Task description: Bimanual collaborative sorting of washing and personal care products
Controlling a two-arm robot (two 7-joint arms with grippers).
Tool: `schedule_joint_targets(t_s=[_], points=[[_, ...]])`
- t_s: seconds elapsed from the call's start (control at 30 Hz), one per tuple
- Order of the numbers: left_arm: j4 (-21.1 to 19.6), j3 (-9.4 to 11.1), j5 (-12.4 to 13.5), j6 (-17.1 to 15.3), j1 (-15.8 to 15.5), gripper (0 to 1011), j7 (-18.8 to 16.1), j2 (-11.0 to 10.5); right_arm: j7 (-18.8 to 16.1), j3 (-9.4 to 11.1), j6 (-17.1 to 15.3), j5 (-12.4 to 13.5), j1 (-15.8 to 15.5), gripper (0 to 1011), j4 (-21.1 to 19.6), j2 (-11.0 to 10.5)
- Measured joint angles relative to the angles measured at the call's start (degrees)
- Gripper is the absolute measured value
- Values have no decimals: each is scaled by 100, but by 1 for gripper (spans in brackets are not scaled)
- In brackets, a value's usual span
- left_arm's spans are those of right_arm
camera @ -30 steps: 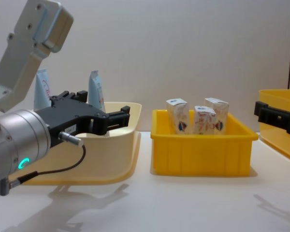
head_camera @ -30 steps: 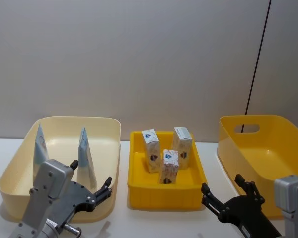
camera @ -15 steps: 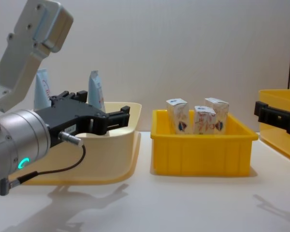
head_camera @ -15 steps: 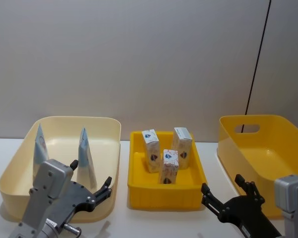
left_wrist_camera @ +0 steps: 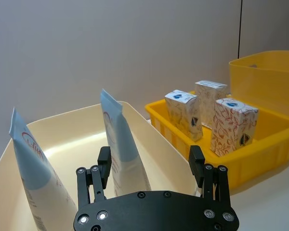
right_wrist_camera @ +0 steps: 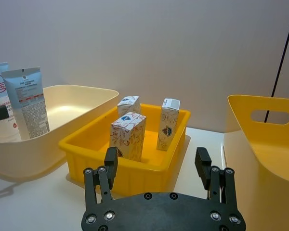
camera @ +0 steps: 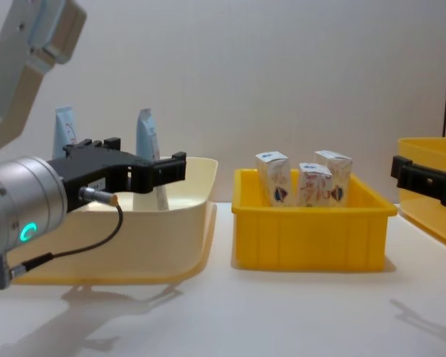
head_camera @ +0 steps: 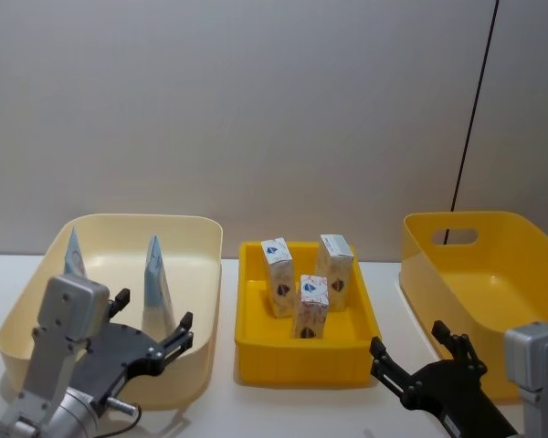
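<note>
White surface point(head_camera: 283, 411); left gripper point(head_camera: 152, 312), fingers point(head_camera: 181, 324) spread, over cream bin point(head_camera: 137, 219) front edge; right gripper point(head_camera: 407, 338) spread, parked. Risk: clipping and toppling upright squeeze tube point(head_camera: 155, 274).

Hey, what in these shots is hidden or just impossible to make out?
Head view: the lower half of the left tube sits behind the left arm.
Chest view: the bottoms of the cartons are behind the front wall of the yellow tray.
Head view: the deep yellow bin runs past the right edge.
Right wrist view: the print on the tubes is too small to read.
</note>
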State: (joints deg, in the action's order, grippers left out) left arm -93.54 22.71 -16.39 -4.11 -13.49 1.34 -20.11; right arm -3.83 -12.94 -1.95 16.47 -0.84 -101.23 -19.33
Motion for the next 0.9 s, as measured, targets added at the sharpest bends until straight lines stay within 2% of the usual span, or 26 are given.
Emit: schedule_joint_targets(t_s=[0.4, 0.73, 0.9], points=[[226, -184, -337, -354, -249, 1003, 164, 180, 0, 0, 0, 0, 0, 1001, 0, 0], [564, -181, -369, -495, -570, 1003, 292, 309, 0, 0, 0, 0, 0, 1001, 0, 0], [792, -133, -286, -538, -772, 1003, 316, 375, 0, 0, 0, 0, 0, 1001, 0, 0]])
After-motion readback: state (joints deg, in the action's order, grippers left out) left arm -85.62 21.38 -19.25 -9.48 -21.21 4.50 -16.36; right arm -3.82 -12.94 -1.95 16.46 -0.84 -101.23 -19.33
